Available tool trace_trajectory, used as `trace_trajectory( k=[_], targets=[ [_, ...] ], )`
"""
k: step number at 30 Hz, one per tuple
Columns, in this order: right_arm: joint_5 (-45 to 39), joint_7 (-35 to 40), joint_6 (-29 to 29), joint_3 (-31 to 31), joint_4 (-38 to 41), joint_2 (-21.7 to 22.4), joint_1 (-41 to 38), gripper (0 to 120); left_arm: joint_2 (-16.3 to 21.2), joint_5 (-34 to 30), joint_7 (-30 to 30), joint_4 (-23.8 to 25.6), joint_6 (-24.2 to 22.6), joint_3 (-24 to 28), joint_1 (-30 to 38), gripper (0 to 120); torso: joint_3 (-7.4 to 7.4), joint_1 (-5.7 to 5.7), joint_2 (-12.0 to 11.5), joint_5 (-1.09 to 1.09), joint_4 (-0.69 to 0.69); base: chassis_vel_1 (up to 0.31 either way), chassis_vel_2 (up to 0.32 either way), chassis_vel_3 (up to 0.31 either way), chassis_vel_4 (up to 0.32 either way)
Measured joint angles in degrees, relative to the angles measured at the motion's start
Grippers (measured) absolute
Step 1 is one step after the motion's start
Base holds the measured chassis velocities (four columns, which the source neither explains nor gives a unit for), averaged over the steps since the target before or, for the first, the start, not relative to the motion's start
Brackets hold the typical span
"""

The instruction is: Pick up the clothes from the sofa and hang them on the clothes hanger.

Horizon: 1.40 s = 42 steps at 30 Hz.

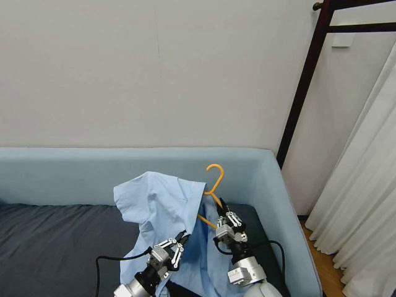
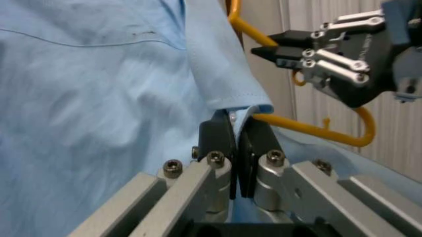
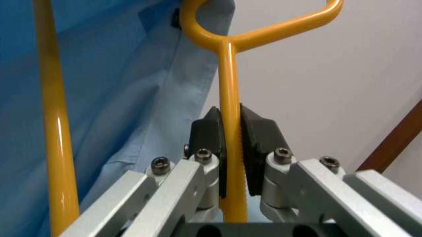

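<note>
Two grippers hold the work above the sofa [image 1: 55, 179]: the left gripper [image 1: 179, 240] pinches the edge of the light-blue shirt [image 1: 162, 207], already lifted and draped partly over the orange hanger [image 1: 215, 176], whose shoulder arm the right gripper [image 1: 225, 218] clamps. Seating the shirt fully seems left, then likely hanging it on the dark rack [image 1: 303, 93] by the right-hand wall.

A light-blue shirt [image 1: 162, 213] hangs crumpled and lifted over the sofa [image 1: 74, 173], its collar end draped on an orange hanger [image 3: 229, 98]. The hanger stands tilted, its hook at the shirt's 2 o'clock. The left claw [image 2: 234, 131] pinches a folded shirt edge, and the right claw [image 3: 231, 123] clamps the hanger's shoulder arm. A dark clothes stand [image 1: 302, 86] rises at 1 o'clock, well apart.
</note>
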<state>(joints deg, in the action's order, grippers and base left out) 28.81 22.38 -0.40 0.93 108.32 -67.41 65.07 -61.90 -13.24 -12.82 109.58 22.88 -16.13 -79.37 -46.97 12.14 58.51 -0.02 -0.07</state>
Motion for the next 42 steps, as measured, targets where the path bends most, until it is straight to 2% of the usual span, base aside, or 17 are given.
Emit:
trace_trajectory(
  k=[4, 9, 10, 13, 15, 19, 21, 24, 25, 28, 30, 31, 36, 37, 42],
  targets=[
    [0.8, 0.1, 1.4, -0.4, 0.7, 0.4, 0.4, 6, 0.9, -0.9, 0.9, 0.3, 1.4, -1.4, 0.4, 3, 0.00, 0.00, 0.0, 0.00, 0.00, 0.000, 0.000, 0.000, 0.000],
    [2.0, 0.4, 2.9, -1.4, 1.4, 0.8, 0.7, 6, 3.8, -1.5, 1.4, 1.1, 4.3, -3.4, -0.1, 25, 0.00, 0.00, 0.0, 0.00, 0.00, 0.000, 0.000, 0.000, 0.000],
    [2.0, 0.4, 2.9, -1.4, 1.4, 0.8, 0.7, 6, 3.8, -1.5, 1.4, 1.1, 4.3, -3.4, -0.1, 25, 0.00, 0.00, 0.0, 0.00, 0.00, 0.000, 0.000, 0.000, 0.000],
    [4.3, -0.1, 5.6, -3.8, 1.8, 1.2, 1.0, 6, 7.3, -2.2, 1.0, 1.4, 6.5, -5.9, -0.8, 38, 0.00, 0.00, 0.0, -0.01, 0.01, 0.000, 0.000, 0.000, 0.000],
    [4.7, -0.3, 6.2, -4.1, 1.8, 1.3, 1.1, 6, 8.3, -2.9, 0.4, 1.6, 6.9, -6.5, -0.9, 41, 0.00, 0.00, 0.0, 0.00, 0.00, 0.000, 0.000, 0.000, 0.000],
    [5.4, -1.6, 8.8, -5.4, 2.0, 2.4, 1.7, 6, 15.3, -11.0, -10.7, 2.6, 8.9, -12.7, 0.7, 61, 0.00, -0.01, 0.0, -0.01, 0.01, 0.000, 0.000, 0.000, 0.000],
    [5.9, -1.9, 9.3, -5.5, 1.9, 2.5, 1.7, 6, 16.7, -12.9, -12.5, 2.8, 8.8, -13.8, 1.9, 65, 0.01, -0.02, 0.0, -0.01, 0.01, 0.000, 0.000, 0.000, 0.000],
    [9.1, -3.0, 11.0, -5.4, 0.5, 2.4, 1.6, 6, 24.8, -22.5, -19.2, 2.6, 6.6, -15.0, 7.4, 80, 0.01, -0.01, 0.0, -0.01, -0.01, 0.000, 0.000, 0.000, 0.000],
    [9.1, -3.0, 11.0, -5.4, 0.5, 2.4, 1.6, 6, 24.8, -22.5, -19.2, 2.6, 6.6, -15.0, 7.4, 80, 0.01, -0.01, 0.0, -0.01, -0.01, 0.000, 0.000, 0.000, 0.000],
    [12.6, -4.0, 12.3, -5.1, -0.5, 1.5, 1.3, 6, 31.3, -28.8, -25.7, 1.0, 3.9, -12.8, 12.6, 92, 0.00, -0.01, 0.0, 0.00, -0.01, 0.000, 0.000, 0.000, 0.000],
    [14.3, -4.7, 12.9, -4.2, -1.0, 0.8, 0.6, 6, 33.9, -30.6, -28.7, -0.2, 2.1, -11.9, 14.9, 98, 0.00, -0.01, 0.0, 0.00, -0.02, 0.000, 0.000, 0.000, 0.000],
    [14.3, -4.7, 12.9, -4.2, -1.0, 0.8, 0.6, 6, 33.9, -30.6, -28.7, -0.2, 2.1, -11.9, 14.9, 98, 0.00, -0.01, 0.0, 0.00, -0.02, 0.000, 0.000, 0.000, 0.000],
    [17.5, -6.0, 15.1, -0.5, -3.7, 0.0, -2.7, 6, 37.5, -34.0, -37.7, -4.8, -4.5, -11.2, 18.8, 100, 0.00, -0.01, 0.0, -0.01, 0.03, 0.000, 0.000, 0.000, 0.000],
    [17.5, -6.0, 15.1, -0.5, -3.7, 0.0, -2.7, 6, 37.5, -34.0, -37.7, -4.8, -4.5, -11.2, 18.8, 100, 0.00, -0.01, 0.0, -0.01, 0.03, 0.000, 0.000, 0.000, 0.000],
    [18.9, -6.4, 16.5, 1.0, -5.6, -1.2, -4.1, 6, 37.0, -33.0, -47.2, -12.7, -10.9, -8.5, 26.1, 100, 0.00, -0.01, 0.0, -0.01, -0.02, 0.000, 0.000, 0.000, 0.000]
  ],
)
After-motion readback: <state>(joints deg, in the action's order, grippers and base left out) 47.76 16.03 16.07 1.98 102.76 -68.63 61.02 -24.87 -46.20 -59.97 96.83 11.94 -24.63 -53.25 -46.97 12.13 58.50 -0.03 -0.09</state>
